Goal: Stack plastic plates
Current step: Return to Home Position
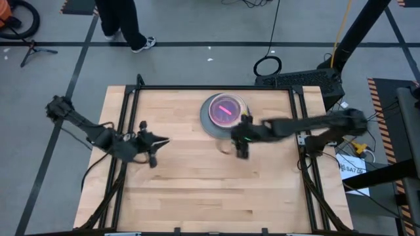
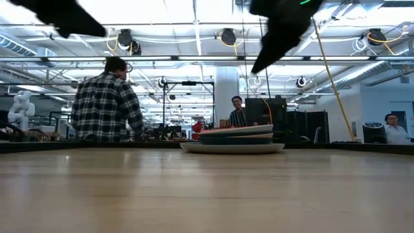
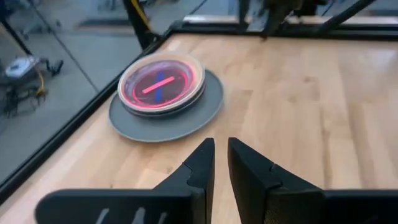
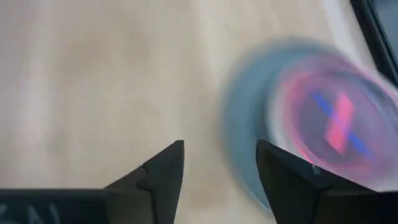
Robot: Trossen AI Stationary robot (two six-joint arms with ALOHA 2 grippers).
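Observation:
A stack of plastic plates [image 1: 225, 111] stands on the far middle of the table. Its base is the large grey plate [image 3: 205, 112], and the smaller plates on it end in a pink-red top. The stack also shows in the low view [image 2: 233, 137] and, blurred, in the right wrist view [image 4: 336, 118]. My right gripper [image 1: 239, 148] hovers open just near of the stack's near edge, with nothing between its fingers [image 4: 221, 146]. My left gripper [image 1: 161, 145] is over the table's left half, shut and empty [image 3: 221, 142], pointing toward the stack.
Bare wooden tabletop [image 1: 197, 190] spreads near of and left of the stack. Black frame rails [image 1: 131, 98] run along the table's sides. Beyond the far edge, a person in a plaid shirt [image 2: 107, 97] and seated people [image 2: 238, 110] are in the room.

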